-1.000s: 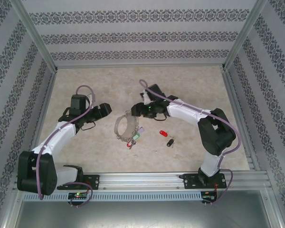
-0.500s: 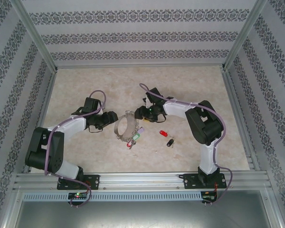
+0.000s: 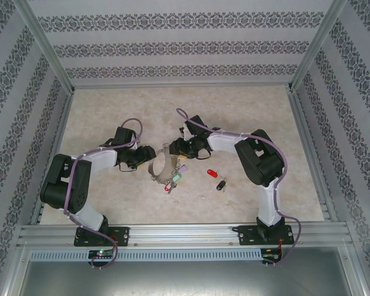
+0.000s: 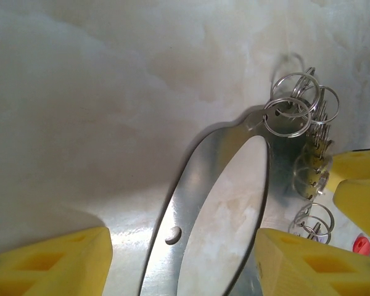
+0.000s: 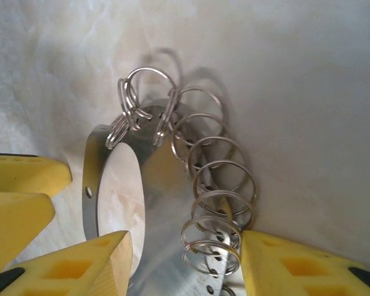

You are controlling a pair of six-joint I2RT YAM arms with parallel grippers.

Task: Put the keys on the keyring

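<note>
Left fingers (image 3: 145,154) stand partly open for you, one on each side of the keyring (image 4: 185,209). Bare tabletop (image 3: 111,111) shows between one finger and the metal band, so nothing is gripped. Your right fingers (image 3: 176,148) are likewise apart, straddling the opposite side of the same loop where its small split rings (image 5: 219,203) hang, and they have hold of nothing. You'll find the keyring on the tabletop between the two arms, with red and green tags (image 3: 172,180) at its near edge. The red key (image 3: 211,173) and the black key (image 3: 221,184) lie loose to its right, close together and off the ring.
</note>
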